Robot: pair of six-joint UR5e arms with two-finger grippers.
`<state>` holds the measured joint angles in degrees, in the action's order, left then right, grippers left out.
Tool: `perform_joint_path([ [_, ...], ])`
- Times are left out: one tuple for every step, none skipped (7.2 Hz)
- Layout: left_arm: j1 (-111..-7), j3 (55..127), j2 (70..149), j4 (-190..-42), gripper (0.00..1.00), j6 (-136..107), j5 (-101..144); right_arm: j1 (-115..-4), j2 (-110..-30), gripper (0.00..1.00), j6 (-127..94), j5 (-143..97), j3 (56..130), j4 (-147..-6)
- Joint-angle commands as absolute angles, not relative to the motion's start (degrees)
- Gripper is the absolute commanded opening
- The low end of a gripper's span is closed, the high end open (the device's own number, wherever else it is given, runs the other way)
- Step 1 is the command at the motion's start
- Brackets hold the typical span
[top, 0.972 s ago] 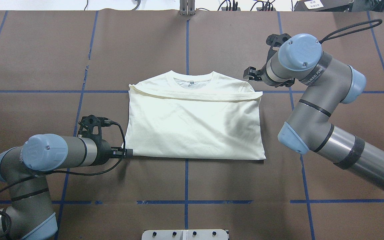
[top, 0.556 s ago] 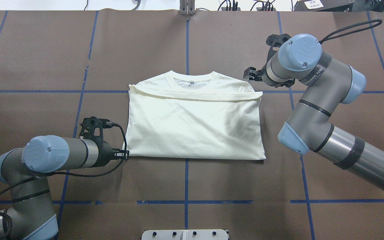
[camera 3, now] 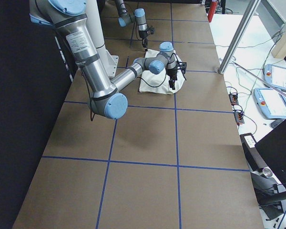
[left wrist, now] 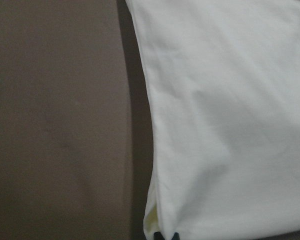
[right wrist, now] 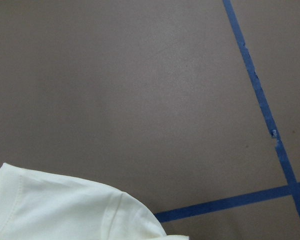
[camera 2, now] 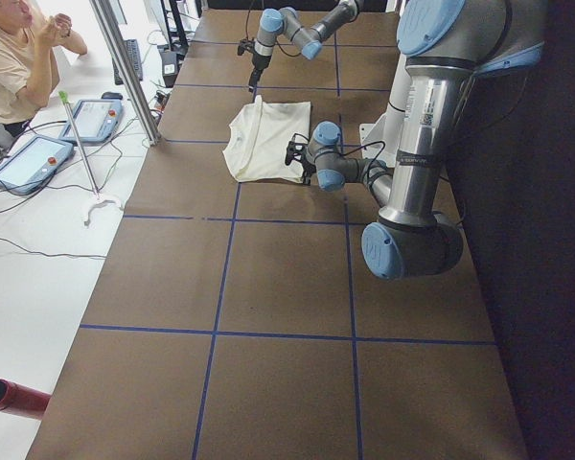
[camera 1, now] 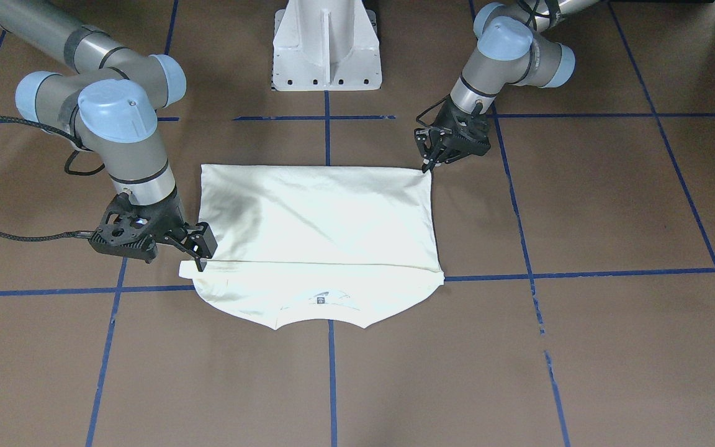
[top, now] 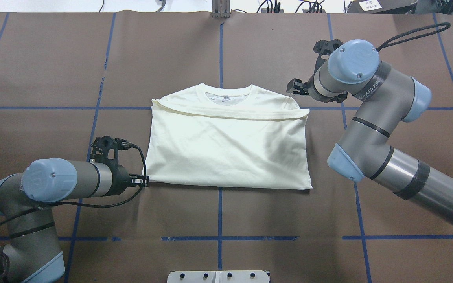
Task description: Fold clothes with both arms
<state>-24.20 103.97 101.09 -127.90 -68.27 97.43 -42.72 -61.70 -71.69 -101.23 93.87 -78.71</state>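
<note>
My left fingers [top: 143,181], clenched on the near-left corner of the T-shirt [top: 226,153], have drawn back a touch toward the left edge of the tabletop [top: 53,59]. The corner came along with them, so I judge I'm tugging the bottom fold taut. My right fingers [camera 1: 206,239] hover released by the far-right shoulder, unmoved. The T-shirt lies mid-tabletop, plain cream side up. It is a soft matte knit folded to a rough rectangle, faintly creased, with its ribbed collar [top: 225,91] toward the far edge.
</note>
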Motion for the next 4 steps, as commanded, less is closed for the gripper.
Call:
perform_joint_path([
  [-32.8, 100.5, 101.4, -127.3, 0.00, -55.6, 97.6, -42.7, -61.7, 1.00, -71.8, -101.2, 93.9, -78.7],
  [-37.5, 94.5, 104.4, -127.4, 0.00, -50.9, 97.6, -42.7, -61.6, 1.00, -72.2, -101.2, 94.0, -78.7],
  [-42.1, 85.9, 111.4, -127.2, 0.00, -47.1, 97.6, -42.7, -61.6, 1.00, -72.2, -101.2, 94.0, -78.7],
  [-45.9, 75.9, 118.7, -127.9, 0.00, -45.5, 97.6, -42.7, -61.6, 1.00, -72.2, -101.2, 94.0, -78.7],
])
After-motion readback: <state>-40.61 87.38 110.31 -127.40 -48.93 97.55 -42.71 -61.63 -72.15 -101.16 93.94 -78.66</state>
